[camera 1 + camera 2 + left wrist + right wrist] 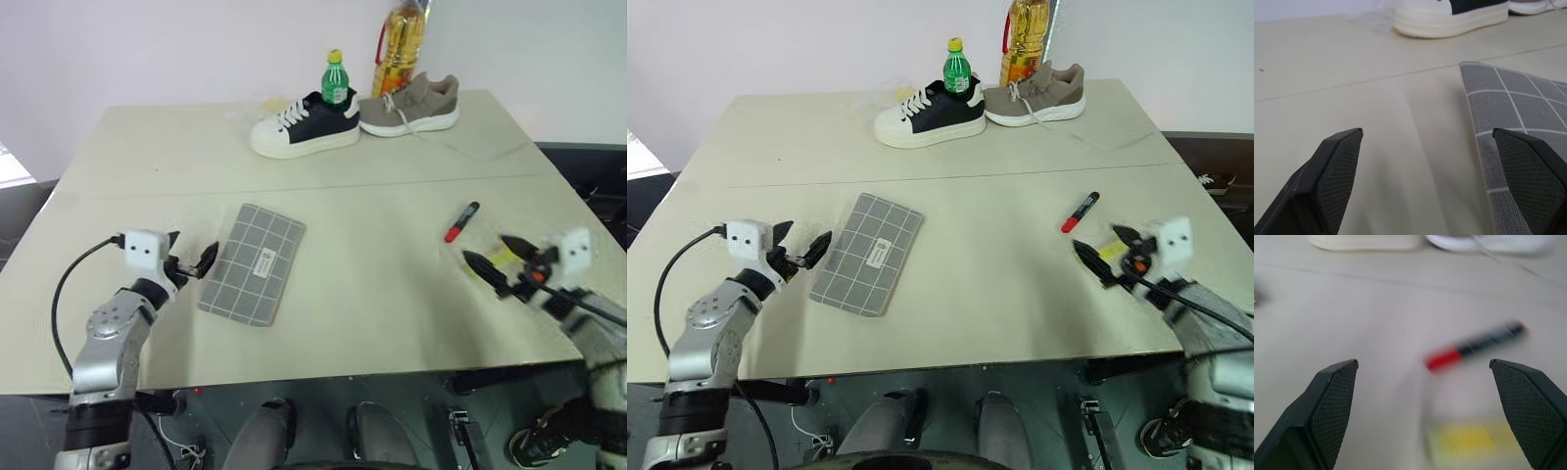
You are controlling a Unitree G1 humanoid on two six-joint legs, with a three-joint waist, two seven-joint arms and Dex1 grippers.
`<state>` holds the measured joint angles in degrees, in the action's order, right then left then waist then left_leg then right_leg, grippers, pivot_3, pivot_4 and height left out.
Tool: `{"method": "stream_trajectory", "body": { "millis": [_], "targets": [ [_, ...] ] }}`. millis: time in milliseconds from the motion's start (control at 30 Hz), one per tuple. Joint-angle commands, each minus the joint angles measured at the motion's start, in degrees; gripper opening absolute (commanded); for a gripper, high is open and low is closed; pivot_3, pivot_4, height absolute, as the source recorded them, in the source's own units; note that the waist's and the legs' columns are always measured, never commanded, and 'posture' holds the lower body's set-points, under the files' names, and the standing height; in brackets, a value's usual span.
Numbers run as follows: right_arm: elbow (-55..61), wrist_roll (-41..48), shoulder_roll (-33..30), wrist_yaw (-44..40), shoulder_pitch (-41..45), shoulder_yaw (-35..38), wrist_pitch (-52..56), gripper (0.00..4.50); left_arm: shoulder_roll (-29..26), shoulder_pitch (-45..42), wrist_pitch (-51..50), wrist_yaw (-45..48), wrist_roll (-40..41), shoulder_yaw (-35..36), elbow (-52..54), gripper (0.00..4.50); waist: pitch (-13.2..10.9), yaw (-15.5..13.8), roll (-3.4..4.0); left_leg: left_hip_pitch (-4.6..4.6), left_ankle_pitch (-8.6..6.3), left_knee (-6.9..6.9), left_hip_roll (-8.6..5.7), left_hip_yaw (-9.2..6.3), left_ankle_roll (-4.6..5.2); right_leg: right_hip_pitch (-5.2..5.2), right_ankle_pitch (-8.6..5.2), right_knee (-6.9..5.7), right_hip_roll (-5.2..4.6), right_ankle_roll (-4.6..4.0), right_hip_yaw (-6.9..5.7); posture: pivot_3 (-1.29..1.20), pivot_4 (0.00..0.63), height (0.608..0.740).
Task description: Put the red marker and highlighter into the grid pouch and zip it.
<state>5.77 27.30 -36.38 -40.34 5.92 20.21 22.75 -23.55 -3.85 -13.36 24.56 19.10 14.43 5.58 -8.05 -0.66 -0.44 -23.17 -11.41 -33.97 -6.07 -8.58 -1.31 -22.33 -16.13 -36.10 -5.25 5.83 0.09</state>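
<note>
The grid pouch (253,262) is a flat grey fabric rectangle crossed by thin white lines, with a small white label near its middle. It lies flat on the table (372,294), left of centre, turned at a slight angle so its long side runs away from the near edge.

The red marker (461,222) lies on its side well to the right of the pouch, set diagonally, its red end nearer and its black end farther.

The highlighter (1114,249) is a short bright yellow piece lying just nearer than the marker, apart from it.
</note>
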Motion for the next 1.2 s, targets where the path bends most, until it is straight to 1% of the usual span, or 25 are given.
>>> {"method": "stream_trajectory", "body": {
  "millis": [33,133,167,200,233,333,367,533,733,867,967,1033,1133,1200],
  "targets": [
    [3.92,0.02,2.90,1.10,5.89,-6.28,1.30,4.50,0.18,2.15,2.21,-0.33,-0.80,0.15,5.06,4.47,0.00,-0.06,-0.01,0.00,0.00,0.00,-0.01,0.00,0.00,0.00,0.00,0.00,-0.01,0.00,0.00,0.00,0.150,0.740],
    [2.67,-2.59,6.99,1.92,12.16,-13.92,2.03,3.65,-0.18,6.09,3.47,0.83,-1.77,-0.77,8.82,4.50,0.00,-0.05,-0.01,-0.01,-0.01,0.00,-0.01,0.01,0.01,-0.02,0.00,0.00,-0.02,0.00,0.01,0.00,0.150,0.740],
    [1.35,-3.83,8.41,2.44,14.30,-16.31,2.28,3.13,-0.34,7.43,3.83,1.19,-1.99,-0.82,9.90,4.50,0.00,-0.02,-0.02,-0.01,-0.01,0.01,-0.02,0.01,0.01,-0.03,0.00,0.00,-0.04,0.00,0.01,0.00,0.150,0.740],
    [-0.25,-5.53,9.74,2.55,16.48,-19.26,2.46,2.71,-0.70,9.09,4.23,1.72,-2.32,-0.88,11.15,4.50,0.00,0.06,-0.02,-0.01,-0.01,0.01,-0.02,0.01,0.01,-0.04,0.00,0.00,-0.04,-0.01,0.01,0.00,0.150,0.740],
    [-1.41,-7.02,10.63,2.47,17.87,-21.42,2.28,2.11,-1.05,10.43,4.72,2.15,-2.68,-0.92,12.10,4.50,0.00,0.05,-0.01,-0.01,-0.01,0.01,-0.02,0.02,0.01,-0.05,0.00,0.00,-0.04,-0.02,0.01,0.00,0.150,0.740],
    [-5.77,-10.28,14.16,2.46,21.77,-26.50,1.10,0.49,-2.68,14.79,6.27,3.95,-3.78,-1.10,15.16,4.50,0.01,-0.09,-0.03,-0.01,-0.01,0.04,-0.03,0.02,0.01,-0.06,-0.01,0.01,-0.05,-0.03,0.01,0.00,0.150,0.740],
    [-8.41,-11.65,16.42,2.97,24.08,-28.55,0.72,0.05,-3.90,17.60,7.85,5.24,-4.99,-1.23,16.87,4.50,0.01,0.01,-0.05,-0.01,-0.01,0.06,-0.06,0.01,0.02,-0.08,-0.01,0.01,-0.08,-0.04,0.01,0.00,0.150,0.740],
    [-18.64,-16.45,23.53,4.79,31.67,-32.98,-1.13,0.05,-7.99,25.89,11.63,8.44,-9.63,-2.62,20.96,4.50,-0.02,0.41,0.01,0.01,-0.02,0.14,-0.02,0.09,0.02,-0.17,-0.01,-0.02,-0.07,-0.07,0.04,0.00,0.150,0.740],
    [-27.16,-19.93,29.60,6.20,36.49,-35.20,-2.01,0.05,-10.07,28.61,14.43,8.48,-15.64,-4.78,22.87,4.50,-0.01,0.06,-0.01,0.04,-0.02,0.16,-0.06,0.09,0.01,-0.35,0.00,0.00,-0.06,-0.07,0.04,0.00,0.150,0.740],
    [-32.79,-20.83,33.11,6.69,38.70,-35.34,-0.34,0.05,-12.43,27.46,16.59,7.66,-23.41,-7.65,21.43,4.50,-0.04,0.30,0.05,0.09,-0.03,0.23,-0.05,0.11,0.00,-0.37,0.00,-0.03,-0.03,-0.07,0.06,0.00,0.150,0.740],
    [-36.02,-23.19,34.19,7.26,39.28,-37.02,1.47,0.05,-13.26,25.10,17.08,5.85,-29.26,-9.98,20.15,4.50,-0.05,0.45,0.06,0.15,-0.03,0.31,-0.05,0.15,0.00,-0.38,0.01,-0.04,0.08,-0.06,0.09,0.00,0.150,0.740],
    [-36.83,-24.43,34.60,7.90,39.20,-37.51,2.48,0.05,-13.47,23.53,17.35,5.10,-32.30,-11.34,19.37,4.50,-0.02,0.55,0.01,0.30,-0.02,0.45,-0.04,0.21,0.00,-0.36,0.02,-0.05,0.12,-0.03,0.15,0.00,0.150,0.740],
    [-37.12,-24.56,35.45,8.98,39.10,-36.55,4.06,0.05,-13.42,21.33,17.69,4.16,-35.96,-13.38,18.29,4.50,-0.01,1.03,0.00,0.67,-0.01,0.79,-0.04,0.44,-0.02,-0.25,0.08,-0.07,0.10,0.07,0.52,0.00,0.150,0.740],
    [-36.99,-24.24,36.09,9.52,38.96,-35.70,4.99,0.05,-12.86,19.37,17.47,3.38,-38.47,-15.44,17.69,4.50,-0.01,1.38,0.02,0.77,-0.01,0.87,-0.02,0.43,-0.02,-0.20,0.10,-0.09,0.09,0.11,0.54,0.00,0.150,0.740]
  ]
}}
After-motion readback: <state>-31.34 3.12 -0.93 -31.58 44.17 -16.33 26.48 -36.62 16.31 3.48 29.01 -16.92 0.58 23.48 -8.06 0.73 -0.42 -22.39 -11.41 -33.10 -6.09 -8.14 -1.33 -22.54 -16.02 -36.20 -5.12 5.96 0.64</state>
